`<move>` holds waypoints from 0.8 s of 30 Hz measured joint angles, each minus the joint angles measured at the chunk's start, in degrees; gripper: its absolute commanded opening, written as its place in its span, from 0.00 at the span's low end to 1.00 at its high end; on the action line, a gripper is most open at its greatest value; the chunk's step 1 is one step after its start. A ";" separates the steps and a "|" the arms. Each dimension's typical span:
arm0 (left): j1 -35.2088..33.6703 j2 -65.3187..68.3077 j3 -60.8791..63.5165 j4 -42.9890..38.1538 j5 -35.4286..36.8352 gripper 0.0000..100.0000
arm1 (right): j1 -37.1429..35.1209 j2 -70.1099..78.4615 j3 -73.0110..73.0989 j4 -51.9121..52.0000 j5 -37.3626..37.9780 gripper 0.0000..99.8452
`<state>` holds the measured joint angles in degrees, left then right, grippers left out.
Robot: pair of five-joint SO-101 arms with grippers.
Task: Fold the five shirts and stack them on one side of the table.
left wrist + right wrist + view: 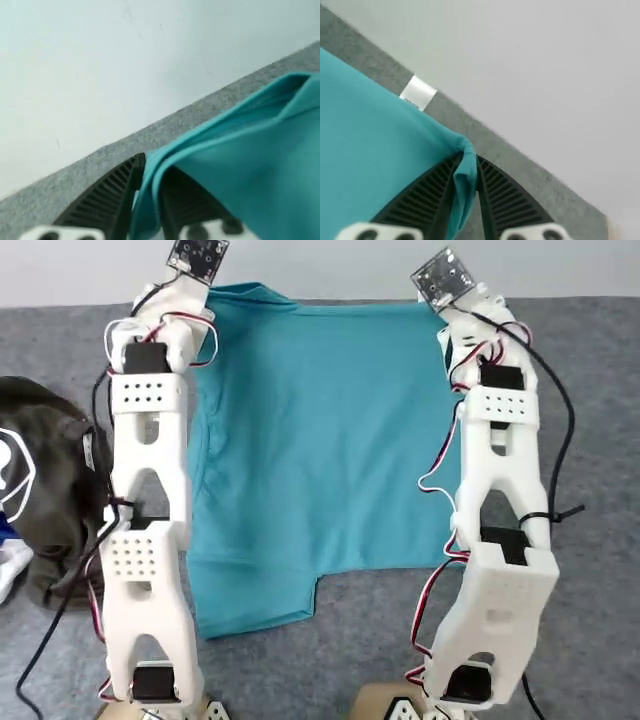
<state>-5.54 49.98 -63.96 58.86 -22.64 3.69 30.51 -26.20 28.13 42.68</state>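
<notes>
A teal shirt (320, 450) lies spread on the grey table between my two arms, its far edge at the table's back. My left gripper (149, 172) is shut on the teal shirt (240, 165) at its far left corner, cloth pinched between the black fingers. My right gripper (466, 167) is shut on the teal shirt (375, 150) at its far right corner, beside a small white label (418, 92). In the high view the left arm (150, 490) and right arm (500, 490) stretch along the shirt's two sides. One sleeve (255, 605) pokes out at the near side.
A dark heap of clothes (45, 490) with white print sits at the table's left edge. A pale wall (320, 265) rises just behind the table's far edge. Grey felt (600, 540) covers the table to the right.
</notes>
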 measured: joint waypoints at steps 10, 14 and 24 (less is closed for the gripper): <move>1.32 0.97 -12.66 34.11 -7.21 0.00 | 0.00 -5.80 0.00 26.02 0.00 0.01; 1.41 0.97 -11.25 39.91 -9.14 0.00 | 0.44 -8.00 0.00 35.43 0.00 0.01; 1.76 -16.44 16.62 40.18 -14.07 0.00 | 1.49 -11.87 0.00 56.26 3.78 0.01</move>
<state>-3.78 33.54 -47.34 99.03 -36.70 5.19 18.64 -26.20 84.40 46.46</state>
